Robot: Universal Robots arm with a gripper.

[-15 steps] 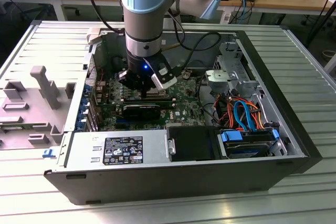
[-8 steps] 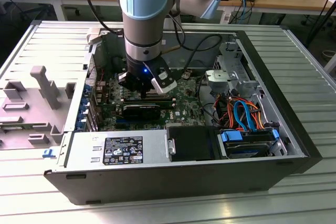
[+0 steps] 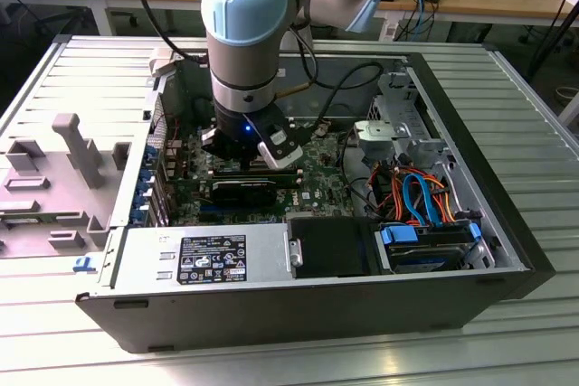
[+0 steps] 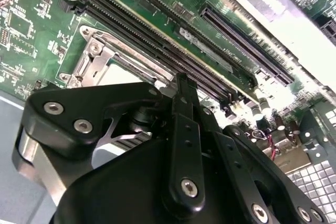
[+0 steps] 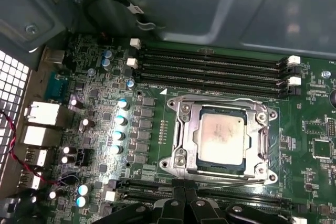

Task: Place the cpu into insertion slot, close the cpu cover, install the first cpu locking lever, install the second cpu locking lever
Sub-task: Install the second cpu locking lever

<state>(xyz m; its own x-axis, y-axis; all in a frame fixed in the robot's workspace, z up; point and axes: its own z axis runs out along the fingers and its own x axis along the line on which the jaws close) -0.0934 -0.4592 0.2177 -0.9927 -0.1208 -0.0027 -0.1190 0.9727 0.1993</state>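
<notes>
- Silver-grey metal marks the cpu, which in the first wrist view lies flat inside the insertion slot on the green motherboard, so the placing step looks done.
- Around the chip sits the cpu cover, a thin silver frame whose window shows the chip's top; it appears to be down, though whether it is fully seated I cannot tell.
- A thin wire lever runs along the socket edge nearest the gripper, whose black fingers hang close above that edge.
- Both fingers seem drawn narrowly together with nothing held between them; I judge this from both wrist views.
- Working the lever well, as I judge it, calls for a steady push along its own arc and under its hook, keeping clear of the long black memory slots just beside the socket.
- In the exterior view the arm reaches straight down into an open computer case that lies on a ribbed metal table.
- Orange and blue cables are bundled toward the exterior view's right, and wooden workbenches stand behind.
</notes>
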